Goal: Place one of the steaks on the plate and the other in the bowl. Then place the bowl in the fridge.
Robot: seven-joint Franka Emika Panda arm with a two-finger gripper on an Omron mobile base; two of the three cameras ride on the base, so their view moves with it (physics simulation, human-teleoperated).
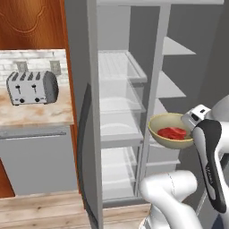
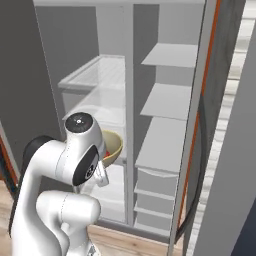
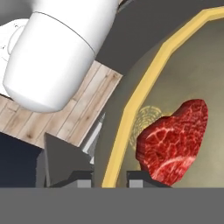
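Observation:
My gripper [image 3: 110, 178] is shut on the thin rim of the olive-tan bowl [image 3: 183, 74], one fingertip outside the wall and one inside. A marbled red steak [image 3: 175, 140] lies inside the bowl. From the left base view the bowl [image 1: 166, 127] with its steak [image 1: 172, 133] hangs level in front of the open fridge [image 1: 154, 89], at middle-shelf height near the central divider. The arm hides part of the bowl [image 2: 114, 145] in the right base view. The plate is out of view.
Both fridge doors stand open; the right door [image 2: 225, 150] is close on the right and the left door edge [image 1: 91, 134] on the left. Glass shelves [image 1: 120, 134] fill the left compartment. A toaster [image 1: 32, 87] sits on the counter [image 1: 40, 114] to the left.

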